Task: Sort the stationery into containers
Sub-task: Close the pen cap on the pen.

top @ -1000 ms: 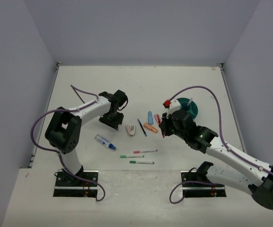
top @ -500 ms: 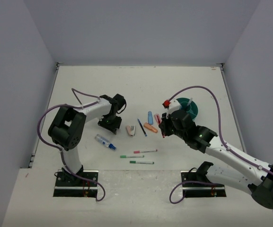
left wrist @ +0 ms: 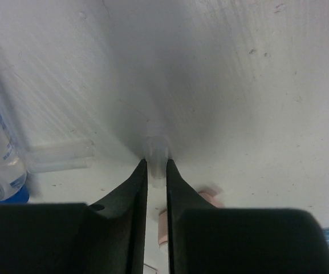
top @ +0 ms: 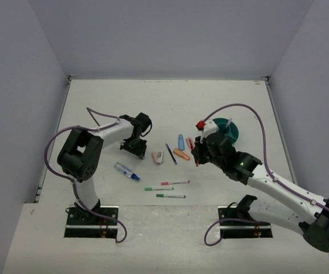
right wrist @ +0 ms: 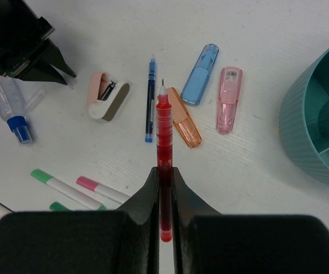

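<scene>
**Desk [top: 221, 97], white, stationery loose on it.**

1. Right gripper [right wrist: 164, 174]: fingers pressed together on a red pen [right wrist: 163, 131]. The pen sticks straight out past the fingertips, tip forward, held above the desk and clear of everything lying there.
2. Left gripper [left wrist: 156, 165]: low over the left half of the desk. Its fingers are nearly together and pinch a small clear piece [left wrist: 155, 155] between their tips (too blurred to say what it is).
3. Teal cup [top: 228, 129]: round, with inner dividers, upright, right of the middle of the desk. It stands just beyond the right gripper, toward the far edge.
4. Blue highlighter [right wrist: 200, 74] and pink highlighter [right wrist: 230, 100]: side by side near the middle of the desk, not touching. The pink one is nearer the cup.
5. Orange highlighter [right wrist: 184, 123]: just beside the blue one, on its near-edge side.
6. Blue pen [right wrist: 150, 97]: between the orange highlighter and the pink-and-white stapler [right wrist: 108, 97].
7. Tube [top: 127, 171], clear with a blue cap: on its side, left of the middle, near the left gripper.
8. Pink pen [top: 174, 183], green pen [top: 158, 188] and second green pen [top: 170, 196]: lying roughly parallel, closest of all to the near edge.
</scene>
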